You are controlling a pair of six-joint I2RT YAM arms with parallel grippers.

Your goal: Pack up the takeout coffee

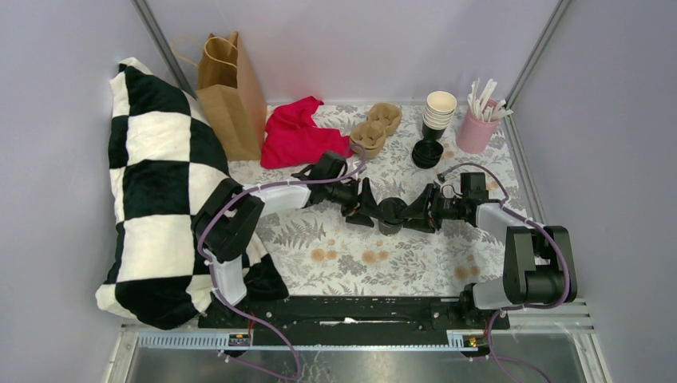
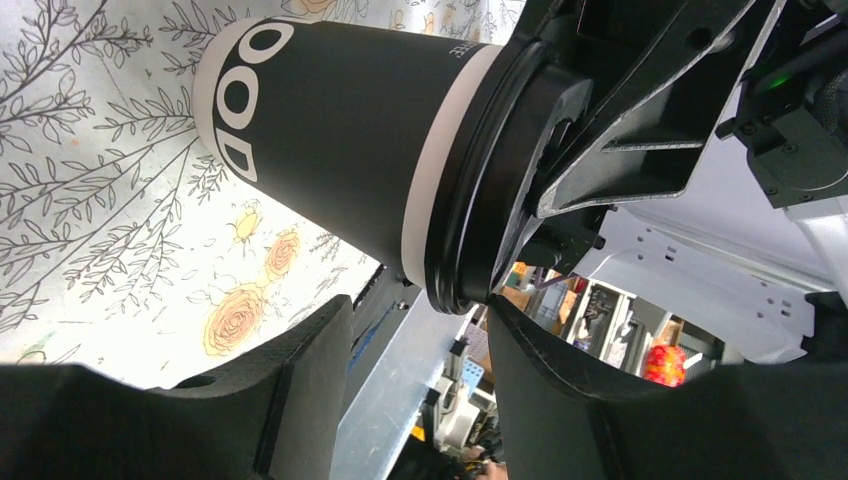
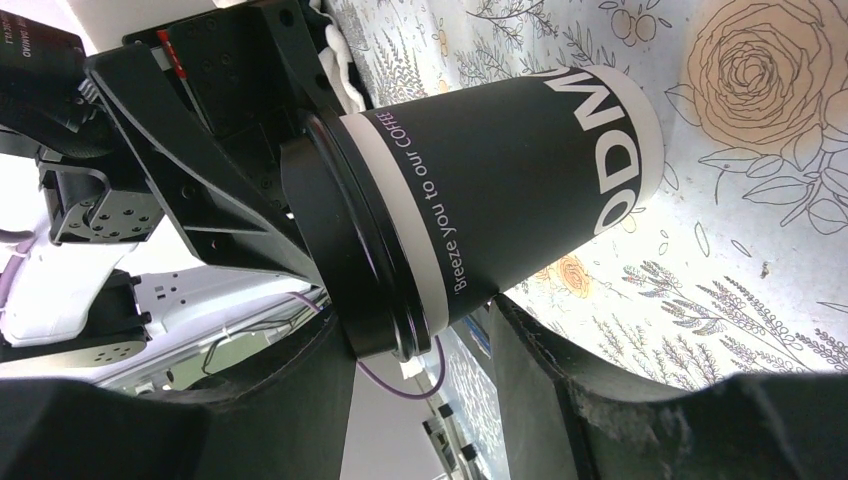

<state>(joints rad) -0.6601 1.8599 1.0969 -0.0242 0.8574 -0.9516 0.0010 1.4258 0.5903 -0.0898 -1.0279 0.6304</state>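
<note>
At the near edge, the two arm bases sit side by side. Between them, a stretch of the flower-printed counter (image 1: 383, 263) lies open up to the middle. A checkered pillow (image 1: 160, 183) crowds the left edge beside the left arm's base, and the right arm stands close to the counter's right edge.

Each arm rises from its base, bends at the elbow and reaches inward low over the counter, so the forearms point at each other. In the middle, the takeout coffee (image 1: 391, 212) stands upright on the counter with its black lid on, well clear of every edge.

The left gripper (image 1: 369, 209) is just left of the coffee and the right gripper (image 1: 415, 217) just right of it. Both wrist views show the cup lying sideways in frame, so both grippers are rolled onto their sides. In each, the fingers are spread apart and the lid's rim sits at the gap between the tips. I cannot tell whether a finger touches it.

Farther off, a stack of black lids (image 1: 427, 153) and a cardboard cup carrier (image 1: 377, 128) leave a free strip behind the coffee. Along the far edge stand a paper bag (image 1: 230, 96), a red cloth (image 1: 299, 132), stacked paper cups (image 1: 439, 112) and a pink cup (image 1: 477, 132).
</note>
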